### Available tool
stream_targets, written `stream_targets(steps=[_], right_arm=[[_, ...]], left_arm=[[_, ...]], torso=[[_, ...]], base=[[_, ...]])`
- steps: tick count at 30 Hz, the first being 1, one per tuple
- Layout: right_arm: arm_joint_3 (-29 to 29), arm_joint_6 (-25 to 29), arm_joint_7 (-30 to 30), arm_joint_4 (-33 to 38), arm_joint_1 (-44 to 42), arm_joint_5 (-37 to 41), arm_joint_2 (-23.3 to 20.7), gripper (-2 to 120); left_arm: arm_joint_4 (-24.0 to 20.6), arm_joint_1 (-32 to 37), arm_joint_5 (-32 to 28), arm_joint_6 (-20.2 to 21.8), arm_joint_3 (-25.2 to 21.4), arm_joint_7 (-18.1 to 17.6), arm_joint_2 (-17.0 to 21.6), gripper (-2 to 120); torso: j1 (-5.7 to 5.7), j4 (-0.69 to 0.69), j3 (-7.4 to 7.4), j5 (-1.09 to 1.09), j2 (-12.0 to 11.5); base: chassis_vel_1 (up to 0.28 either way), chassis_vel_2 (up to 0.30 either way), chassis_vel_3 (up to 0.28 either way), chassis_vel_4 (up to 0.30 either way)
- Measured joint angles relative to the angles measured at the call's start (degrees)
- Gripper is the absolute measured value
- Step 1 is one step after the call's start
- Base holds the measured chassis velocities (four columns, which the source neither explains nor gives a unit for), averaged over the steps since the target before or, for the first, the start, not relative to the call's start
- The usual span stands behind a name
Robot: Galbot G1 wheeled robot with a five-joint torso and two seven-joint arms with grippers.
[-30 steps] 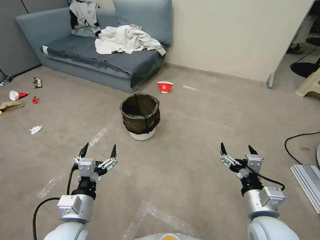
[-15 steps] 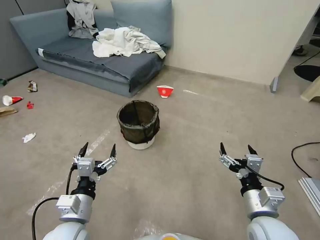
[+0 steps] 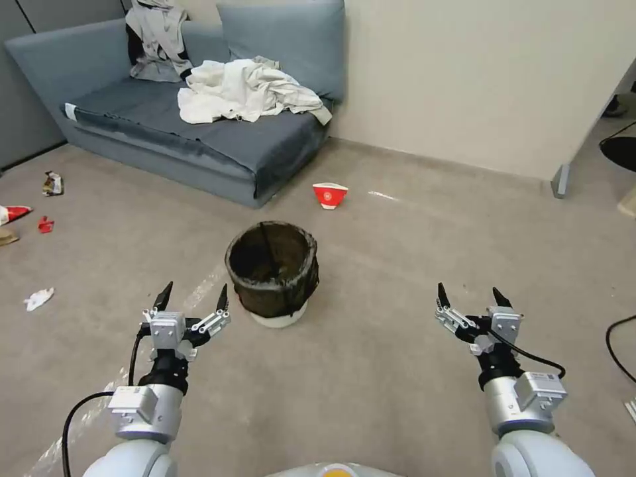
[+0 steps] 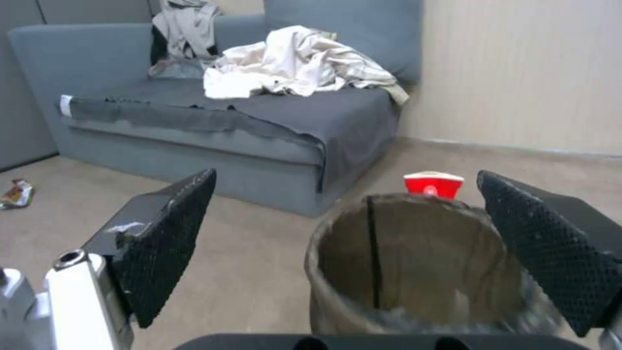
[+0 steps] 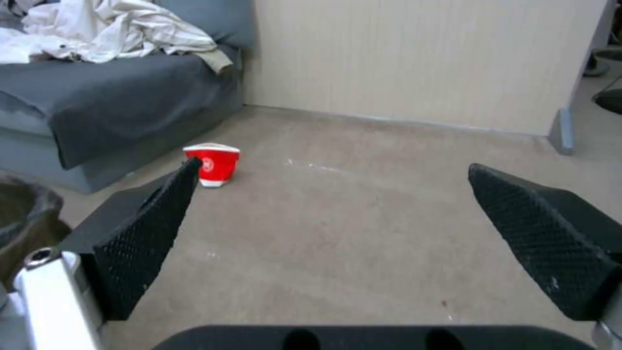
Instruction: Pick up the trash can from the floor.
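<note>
Trash can [image 3: 273,273] — centre frame, upright on the floor [image 3: 397,278]; small round white bin, crinkled dark bag liner folded over the rim. Likely light and rigid, liner slippery; the rim looks the best hold. Left pincer [image 3: 192,299] just lower left, spread wide; right pincer [image 3: 472,297] lower right, wide, empty.

Both arms reach forward, level with each other and well apart. The left gripper [image 3: 192,297] and the right gripper [image 3: 472,297] are spread wide, holding nothing, fingertips pointing ahead.
</note>
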Motion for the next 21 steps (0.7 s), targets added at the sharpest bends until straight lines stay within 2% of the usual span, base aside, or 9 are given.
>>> stream_targets(steps=[10,12,21], right_arm=[[0.0,0.1,0.0,0.0,0.0,-0.1,0.0,100],[0.0,0.1,-0.1,0.0,0.0,-0.2,0.0,100],[0.1,0.2,0.0,-0.3,0.0,-0.2,-0.6,100]], left_arm=[[0.3,-0.7,-0.6,0.8,-0.2,-0.1,0.5,100],[0.6,-1.8,-2.0,2.2,-0.2,-0.6,1.3,100],[3.3,-6.3,-8.8,7.2,-0.9,-1.9,5.9,100]], torso=[[0.01,0.0,0.0,0.0,0.0],[0.01,0.02,0.01,-0.01,0.0],[0.0,0.0,0.0,-0.02,0.0]], base=[[-0.188,0.193,0.19,-0.189],[-0.133,0.164,0.147,-0.122],[-0.029,0.026,0.02,-0.029]])
